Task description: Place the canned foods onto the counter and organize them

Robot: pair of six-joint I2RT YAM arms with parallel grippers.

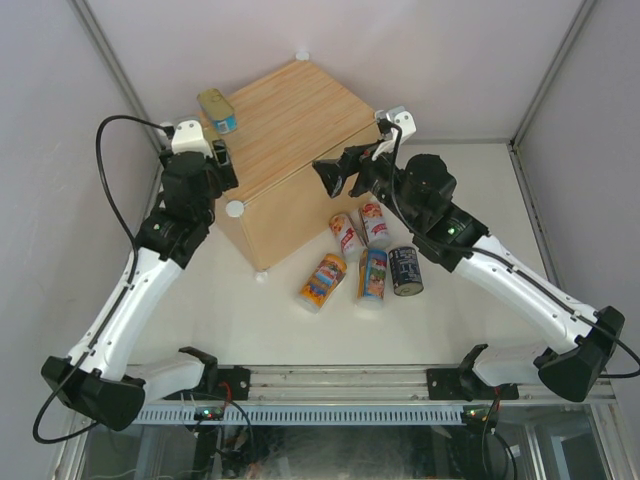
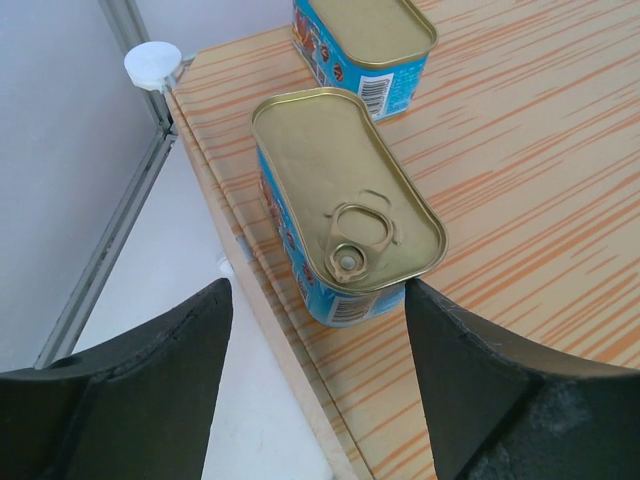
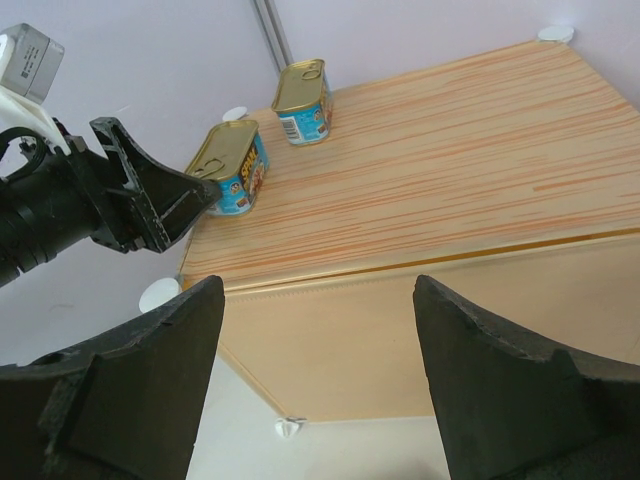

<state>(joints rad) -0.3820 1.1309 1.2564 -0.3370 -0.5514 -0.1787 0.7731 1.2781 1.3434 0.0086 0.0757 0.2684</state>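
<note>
**Left pincer brackets the near tin; right pincer hangs wide and empty**

In the left wrist view the left pincer [image 2: 315, 295] is partly spread, with one dark finger [image 2: 160, 370] at each lower corner of the frame. The near rectangular tin [image 2: 345, 205] lies between the fingertips and just beyond them. Neither finger touches it there, so nothing is gripped.

The near rectangular tin sits flat on the light-wood desk [image 2: 530, 170], close to the desk's edge on the left of the frame. Its gold lid faces up, with the ring pull at the end nearest the pincer. Its sides are blue, and a barcode shows on the near end. The far rectangular tin [image 2: 365, 35] at the top of the frame looks the same and also lies flat, apart from the first. A white round knob [image 2: 152, 62] marks the desk's corner at the upper left.

In the right wrist view the right pincer [image 3: 318, 290] is spread wide with nothing between its fingers. It hangs off the front side of the wooden desk, well apart from both tins, which appear at the upper left of that frame.

From overhead, five cylindrical cans cluster on the white desk [image 1: 480, 190] at centre frame, just beside the wooden one: two red-and-white cans [image 1: 346, 235], an orange can [image 1: 323, 280], a blue can [image 1: 372, 275] and a shorter dark can [image 1: 405, 270].
</note>
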